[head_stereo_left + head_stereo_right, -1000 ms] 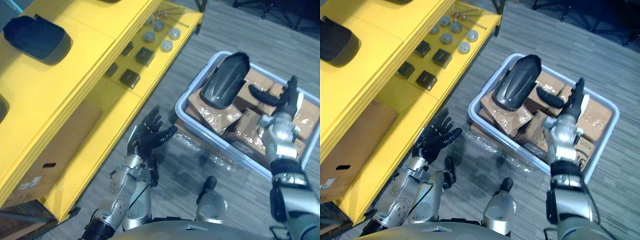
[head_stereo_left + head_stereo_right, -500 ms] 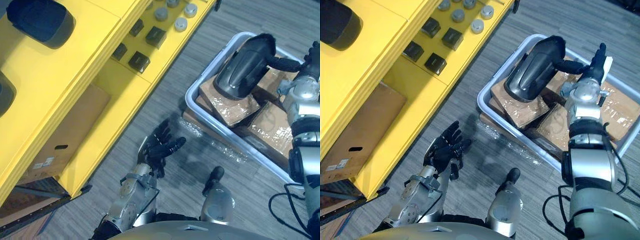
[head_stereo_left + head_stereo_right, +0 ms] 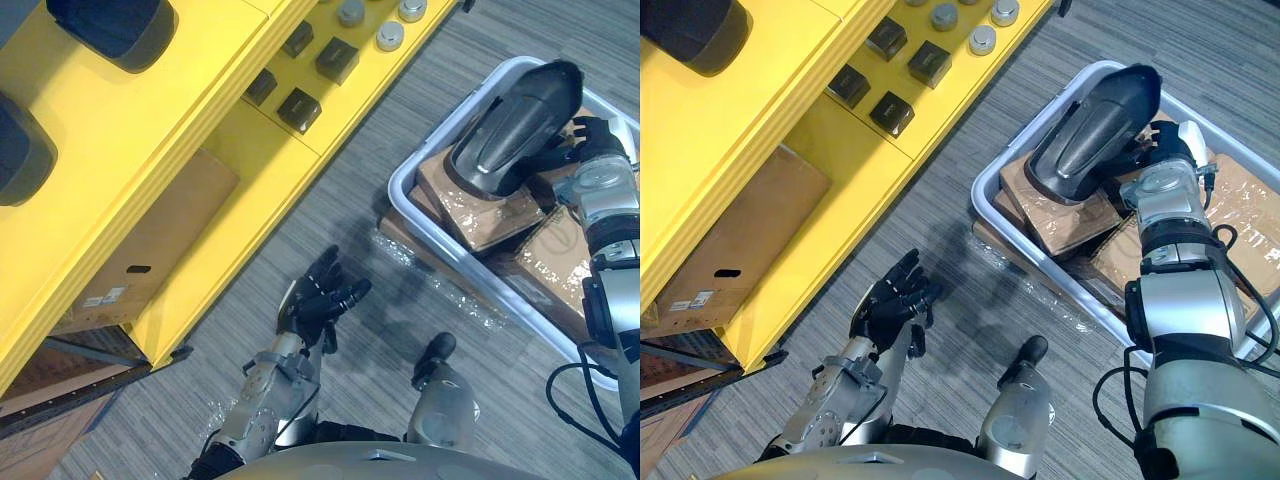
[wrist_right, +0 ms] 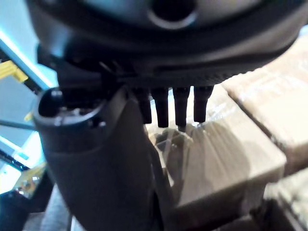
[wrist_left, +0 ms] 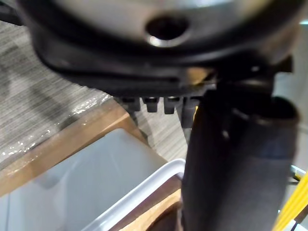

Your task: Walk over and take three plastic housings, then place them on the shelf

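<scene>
Grey bin [image 3: 395,188] cut off at right. My right hand [image 3: 597,140], fingers straight, sits just beside its dark housing [image 3: 512,112]; left hand [image 3: 318,300] open, empty.

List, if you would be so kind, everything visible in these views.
shelf: one, yellow, left side
shelf housings: two, dark, on the shelf's top level
bin housing: one, dark, atop the boxes in the bin
blocks: four, black, lower shelf level
discs: at least three, grey, past the blocks
carton: one, brown, under the shelf
bin: one, pale grey, on the floor at right
wrapped boxes: several, brown, in the bin
plastic film: clear, on the floor beside the bin
left hand: dark, open, over the floor
right hand: dark, beside the bin housing
</scene>
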`<state>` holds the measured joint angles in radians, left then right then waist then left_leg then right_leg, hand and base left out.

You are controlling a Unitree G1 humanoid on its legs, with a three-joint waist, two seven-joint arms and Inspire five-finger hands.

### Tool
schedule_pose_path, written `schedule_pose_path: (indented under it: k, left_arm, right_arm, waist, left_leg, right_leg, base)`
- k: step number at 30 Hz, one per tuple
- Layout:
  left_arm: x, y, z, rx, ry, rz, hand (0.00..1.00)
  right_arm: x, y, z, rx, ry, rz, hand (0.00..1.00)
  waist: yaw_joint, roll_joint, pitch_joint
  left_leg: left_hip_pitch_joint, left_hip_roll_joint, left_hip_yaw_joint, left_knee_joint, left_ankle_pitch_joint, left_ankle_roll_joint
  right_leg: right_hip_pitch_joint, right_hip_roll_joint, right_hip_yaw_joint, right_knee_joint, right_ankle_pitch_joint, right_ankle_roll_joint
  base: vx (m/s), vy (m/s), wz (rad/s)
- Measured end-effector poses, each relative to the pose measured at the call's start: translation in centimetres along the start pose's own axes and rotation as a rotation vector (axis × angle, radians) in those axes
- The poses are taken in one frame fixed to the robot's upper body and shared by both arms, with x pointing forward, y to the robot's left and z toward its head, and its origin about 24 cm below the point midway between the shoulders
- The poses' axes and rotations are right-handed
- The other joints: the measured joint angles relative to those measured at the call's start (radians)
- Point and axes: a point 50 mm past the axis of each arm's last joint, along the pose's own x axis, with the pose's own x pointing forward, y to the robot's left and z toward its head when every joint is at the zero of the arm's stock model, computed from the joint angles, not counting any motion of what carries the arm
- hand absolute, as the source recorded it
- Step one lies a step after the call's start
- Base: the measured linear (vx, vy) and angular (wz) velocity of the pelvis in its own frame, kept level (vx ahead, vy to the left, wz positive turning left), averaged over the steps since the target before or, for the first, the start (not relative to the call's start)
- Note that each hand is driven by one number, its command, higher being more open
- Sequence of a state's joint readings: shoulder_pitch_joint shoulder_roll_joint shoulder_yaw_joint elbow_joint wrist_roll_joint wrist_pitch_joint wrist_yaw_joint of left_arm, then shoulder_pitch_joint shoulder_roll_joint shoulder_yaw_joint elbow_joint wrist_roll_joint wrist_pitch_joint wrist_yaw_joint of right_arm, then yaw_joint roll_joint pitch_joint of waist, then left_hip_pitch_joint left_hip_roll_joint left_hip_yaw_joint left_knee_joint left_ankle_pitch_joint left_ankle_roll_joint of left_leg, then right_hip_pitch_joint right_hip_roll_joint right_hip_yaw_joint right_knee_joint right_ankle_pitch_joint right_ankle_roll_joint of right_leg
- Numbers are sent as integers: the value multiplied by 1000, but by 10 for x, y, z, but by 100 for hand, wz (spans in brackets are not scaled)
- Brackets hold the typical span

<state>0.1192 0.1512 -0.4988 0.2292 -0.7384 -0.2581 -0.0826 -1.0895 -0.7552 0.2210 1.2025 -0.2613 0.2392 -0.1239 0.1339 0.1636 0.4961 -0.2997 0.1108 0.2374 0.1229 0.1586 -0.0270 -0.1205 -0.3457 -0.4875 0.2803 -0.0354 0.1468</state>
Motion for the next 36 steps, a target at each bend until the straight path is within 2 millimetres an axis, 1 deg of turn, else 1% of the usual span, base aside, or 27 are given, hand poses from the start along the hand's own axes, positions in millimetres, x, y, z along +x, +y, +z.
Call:
schedule_pose_path:
  k: [2, 4, 6, 10, 13, 15, 19, 21, 22, 24, 26, 28, 31, 33, 34, 36]
  left_arm:
    - [0, 0, 0, 0, -1, -7, 100]
    - [0, -1, 0, 0, 1, -13, 100]
    - [-1, 0, 0, -1, -1, -10, 100]
    - [-1, 1, 4, 3, -15, -10, 100]
    - [-1, -2, 12, -2, -42, -21, 100]
    - [-1, -2, 16, 5, -52, -36, 100]
    - [-4, 3, 20, 38, -54, -52, 100]
    - [-8, 4, 22, 47, -55, -72, 100]
    - [-9, 2, 25, 51, -65, -97, 100]
    - [-8, -5, 33, 58, -94, -143, 100]
    - [-5, -12, 41, 51, -118, -185, 100]
    - [0, -23, 50, 62, -103, -277, 100]
    - [20, -43, 68, 54, -56, -401, 100]
    - [29, -50, 75, 76, -34, -417, 100]
    - [39, -56, 82, 76, -3, -430, 100]
    - [49, -60, 86, 66, 49, -437, 100]
  right_arm:
    - [0, 1, -1, -78, 12, 2, 0]
    - [-1, 6, -5, -145, 56, 16, 0]
    - [-2, 10, -11, -207, 110, 19, 0]
    - [-3, 7, -13, -259, 136, 3, 0]
    - [-3, 5, -17, -254, 165, -3, 0]
    - [-2, 4, -23, -243, 187, -15, 0]
    - [-3, 2, -31, -220, 218, -67, 0]
    - [-3, 2, -33, -202, 204, -108, 0]
    - [-3, 3, -36, -177, 192, -143, 0]
    - [-4, 4, -42, -159, 172, -198, 0]
    - [-5, 5, -42, -142, 136, -237, 0]
    - [-7, 6, -36, -137, 45, -282, 0]
    - [-15, 6, -21, -120, -125, -356, 0]
    - [-18, 8, -19, -118, -163, -373, 0]
    - [-21, 9, -18, -116, -193, -389, 0]
    - [-25, 12, -15, -116, -228, -393, 0]
  waist:
    - [1, 1, -1]
    - [1, 4, -1]
    - [0, 6, -2]
    - [2, 7, -2]
    - [2, 8, -3]
    - [-4, 10, -4]
    - [-10, 11, -4]
    - [-24, 11, -4]
    - [-30, 12, -4]
    - [-39, 12, -5]
    - [-56, 13, -5]
    - [-74, 14, -5]
    - [-113, 23, -13]
    - [-119, 24, -18]
    - [-130, 23, -21]
    - [-140, 22, -22]
  left_leg:
    - [14, 0, 0, -29, 17, -3]
    - [34, -4, 0, -69, 39, -7]
    - [53, -10, 1, -109, 62, -4]
    - [72, -18, 1, -149, 87, 1]
    - [93, -28, 2, -182, 104, 2]
    - [104, -37, 3, -199, 106, 0]
    - [109, -44, 6, -205, 107, -1]
    - [110, -48, 9, -205, 107, -1]
    - [113, -50, 13, -205, 107, -1]
    - [118, -49, 18, -205, 107, -1]
    - [122, -48, 18, -206, 107, -2]
    - [142, -44, 37, -207, 98, 0]
    - [165, -41, 55, -211, 85, -1]
    - [171, -36, 64, -211, 81, -3]
    - [176, -29, 65, -212, 81, -4]
    - [191, -22, 69, -212, 82, -2]
  right_leg:
    - [0, 1, -2, 7, -5, -1]
    - [0, 1, -3, 16, -11, -4]
    - [0, 0, -3, 16, -10, -2]
    - [4, -3, -4, 16, -8, 2]
    - [8, -10, -5, 21, -9, 5]
    - [9, -21, -4, 32, -13, 9]
    - [8, -27, 0, 32, -12, 11]
    - [9, -32, 2, 31, -10, 13]
    - [9, -33, 6, 29, -6, 20]
    - [11, -33, 11, 28, -5, 21]
    - [18, -30, 10, 21, -1, 25]
    - [35, -22, 26, -6, 13, 27]
    - [71, -10, 29, -60, 37, 33]
    - [79, -1, 31, -80, 49, 31]
    - [93, 11, 30, -101, 58, 30]
    - [108, 18, 30, -110, 61, 28]
  base:
    - [-29, -52, 1]
    - [-12, -51, 4]
    - [6, -37, 3]
    - [7, -12, 2]
    - [2, -7, 1]
    - [-6, 0, 3]
    - [0, 0, 0]
    - [-1, -12, -2]
    - [3, -17, -6]
    - [4, -43, -6]
    - [4, -46, -5]
    - [10, -50, -22]
    - [17, -43, -19]
    - [24, -41, -14]
    - [46, -71, -6]
    - [60, -94, -12]
